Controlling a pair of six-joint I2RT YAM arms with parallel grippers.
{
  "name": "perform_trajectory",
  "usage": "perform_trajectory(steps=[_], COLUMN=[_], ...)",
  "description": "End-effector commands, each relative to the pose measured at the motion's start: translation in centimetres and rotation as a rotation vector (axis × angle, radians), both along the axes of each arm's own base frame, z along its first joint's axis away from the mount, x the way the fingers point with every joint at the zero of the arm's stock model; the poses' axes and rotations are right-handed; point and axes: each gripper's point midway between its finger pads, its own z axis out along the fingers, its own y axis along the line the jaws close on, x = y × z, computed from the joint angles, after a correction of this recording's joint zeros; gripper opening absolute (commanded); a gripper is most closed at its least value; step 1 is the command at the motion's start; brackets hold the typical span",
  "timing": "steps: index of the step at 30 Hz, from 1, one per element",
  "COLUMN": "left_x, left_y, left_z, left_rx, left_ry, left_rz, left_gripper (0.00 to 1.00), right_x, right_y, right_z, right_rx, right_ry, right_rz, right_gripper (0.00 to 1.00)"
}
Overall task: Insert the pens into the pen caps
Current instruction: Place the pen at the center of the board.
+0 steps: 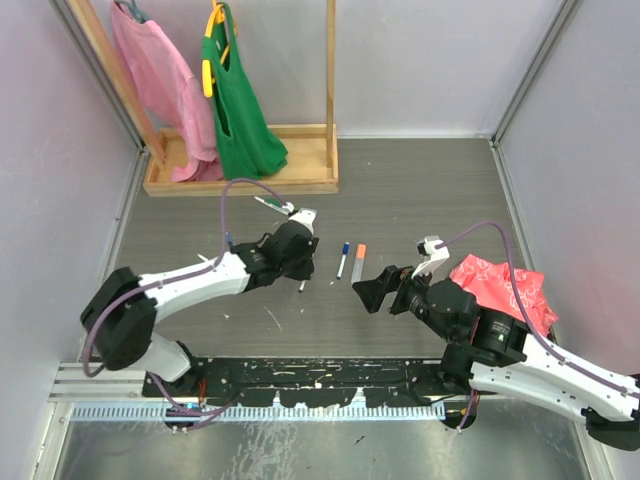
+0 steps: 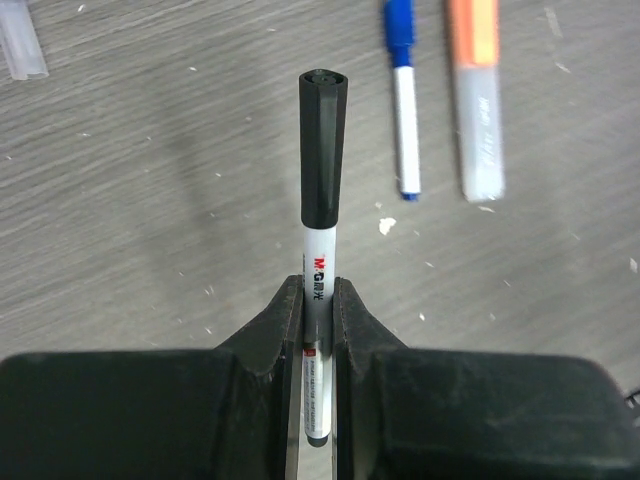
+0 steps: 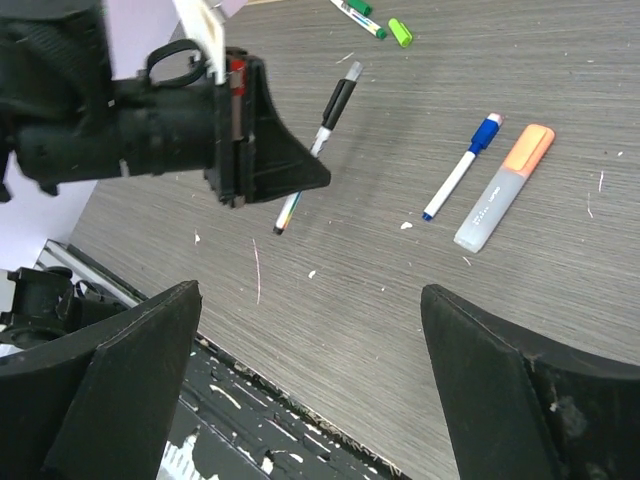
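The left hand is clenching on the white barrel of a pen, with one finger pressing on each side. A black cap is sitting on the end of this pen that is projecting beyond the fingers. Just to its right, a blue-capped pen and an orange-capped marker are lying side by side on the desk, close but not touching. The right hand is hovering near these two with its fingers spread wide, gripping nothing. Farther back, a green pen and a light green cap are lying close together. A crumpled red cloth is lying beside the right arm.
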Motion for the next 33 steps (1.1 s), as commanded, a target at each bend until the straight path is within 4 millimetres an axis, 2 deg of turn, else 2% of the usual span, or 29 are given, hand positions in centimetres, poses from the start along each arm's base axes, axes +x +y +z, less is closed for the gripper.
perform_trajectory(steps=[1, 7, 11, 18, 33], left_x=[3.2, 5.4, 6.2, 7.1, 8.4], left_y=[-1.1, -1.7, -1.3, -0.7, -2.0], left_z=[0.1, -2.0, -3.1, -4.1, -6.1], left_rx=[-0.011, 0.075, 0.129, 0.206, 0.211], left_ry=[-0.008, 0.027, 0.033, 0.036, 0.087], left_rz=[0.069, 0.107, 0.149, 0.165, 0.154], left_gripper=[0.02, 0.02, 0.02, 0.07, 0.07], right_x=[0.0, -0.3, -0.4, -0.6, -0.5], right_y=[-0.4, -1.1, -1.5, -1.4, -1.2], right_z=[0.6, 0.2, -0.3, -0.9, -1.3], right_rx=[0.042, 0.029, 0.029, 0.035, 0.03], right_ry=[0.005, 0.029, 0.057, 0.077, 0.086], right_rz=[-0.024, -0.042, -0.059, -0.053, -0.057], right_gripper=[0.96, 0.97, 0.97, 0.97, 0.97])
